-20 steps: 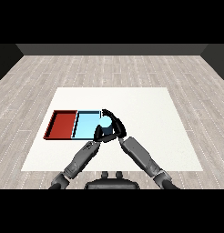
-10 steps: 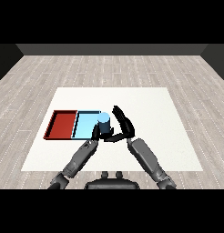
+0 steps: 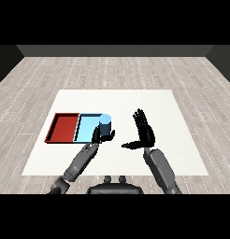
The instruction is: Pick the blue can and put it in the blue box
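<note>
Blue can [image 3: 104,124] is held by left hand [image 3: 100,136], fingers curled round its lower side, apparently over blue tray [image 3: 87,127], frame centre-left. Right hand [image 3: 144,132] released. Can judged rigid, light, slippery; side grasp suits.

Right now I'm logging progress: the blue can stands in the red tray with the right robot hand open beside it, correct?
Not quite. The head view shows the blue can held in the left hand at the light blue tray's right edge, not standing in the red one. The right robot hand is indeed open beside it.
</note>
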